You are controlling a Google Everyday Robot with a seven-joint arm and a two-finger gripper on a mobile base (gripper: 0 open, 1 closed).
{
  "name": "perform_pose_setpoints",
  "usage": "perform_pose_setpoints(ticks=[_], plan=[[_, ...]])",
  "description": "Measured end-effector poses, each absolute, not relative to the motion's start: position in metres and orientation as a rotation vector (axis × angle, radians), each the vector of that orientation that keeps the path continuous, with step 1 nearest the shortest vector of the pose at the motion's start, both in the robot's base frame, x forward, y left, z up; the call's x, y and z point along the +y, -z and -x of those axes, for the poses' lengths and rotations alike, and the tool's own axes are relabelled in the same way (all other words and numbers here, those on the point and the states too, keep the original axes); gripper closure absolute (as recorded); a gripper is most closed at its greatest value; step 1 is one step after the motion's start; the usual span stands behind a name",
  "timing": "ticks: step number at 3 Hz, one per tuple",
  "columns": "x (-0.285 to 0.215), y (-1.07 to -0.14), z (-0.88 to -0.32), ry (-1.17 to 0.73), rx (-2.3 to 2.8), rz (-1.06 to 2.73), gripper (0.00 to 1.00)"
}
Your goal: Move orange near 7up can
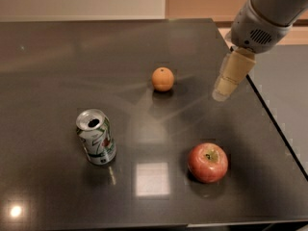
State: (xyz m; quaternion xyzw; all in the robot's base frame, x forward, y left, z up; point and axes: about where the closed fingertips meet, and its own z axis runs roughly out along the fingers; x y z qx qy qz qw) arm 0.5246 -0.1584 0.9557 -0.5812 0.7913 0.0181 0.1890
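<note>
The small orange (162, 79) sits on the dark table (57, 61) near its middle. The silver and green 7up can (96, 136) stands upright at the front left, well apart from the orange. My gripper (222, 93) hangs above the table to the right of the orange, about a hand's width away, with its beige fingers (232, 76) pointing down and left. It holds nothing.
A red apple (207, 162) lies at the front right, below the gripper. The table's right edge (269, 114) runs diagonally just right of the gripper, with grey floor beyond. A bright light reflection (152, 178) lies on the table between can and apple.
</note>
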Motion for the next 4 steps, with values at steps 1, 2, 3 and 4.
perform_pose_setpoints(ticks=[1,2,3,4], plan=[[-0.153,-0.949,-0.547,-0.068,2.205,1.627,0.0],[-0.144,-0.94,-0.578,-0.082,2.174,1.617,0.0],[-0.131,-0.93,-0.599,-0.12,2.144,1.618,0.0],[-0.116,-0.921,-0.609,-0.173,2.123,1.625,0.0]])
